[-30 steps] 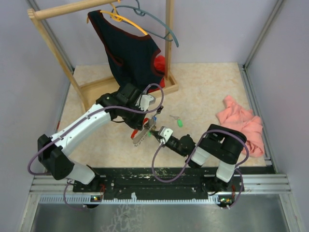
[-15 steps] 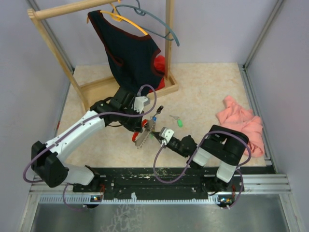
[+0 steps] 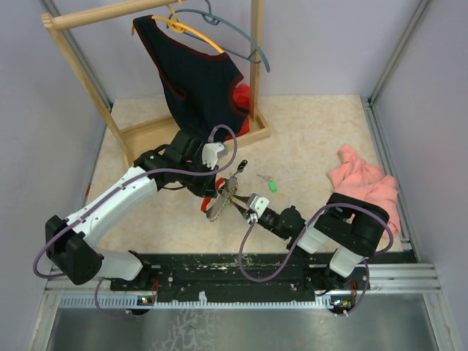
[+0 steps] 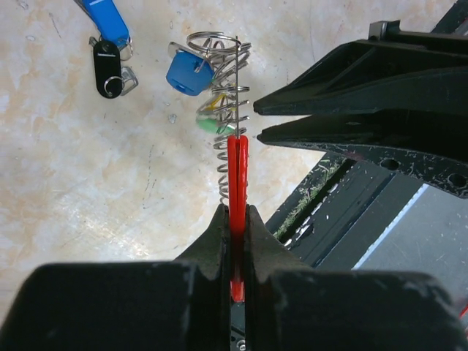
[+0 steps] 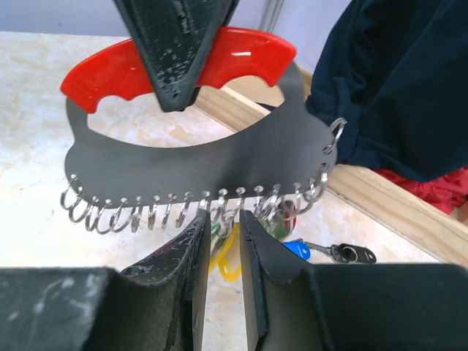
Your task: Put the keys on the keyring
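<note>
You've got the keyring (image 5: 219,157) held up off the desk (image 3: 329,139), between the two arms and near the wooden rack (image 3: 256,73). It shows a red grip on top, a grey plate below it, and a row of small wire rings along the lower edge.

The left pincer (image 4: 235,212) is pressed together on the red grip. In its own camera the plate shows edge-on.

Under the ring row at one end you can see a blue-headed key (image 4: 189,73), a green key (image 4: 212,126) and a yellow key (image 5: 228,256). I can't tell which of them are actually threaded on.

The right pincer (image 5: 223,216) has its tips just beside the ring row, on the side opposite the grip. Its fingers are only slightly spread, with a thin gap and nothing visible in it.

Lying on the desk:
- A blue tag (image 4: 106,18) and a black tag (image 4: 108,67) sit just beside each other, near the keyring's end.
- A loose green-headed key (image 3: 272,187) lies to the right of the keyring, apart from it.

Farther out, a dark garment (image 3: 197,80) hangs on the rack and a pink cloth (image 3: 365,186) lies at the right edge.
</note>
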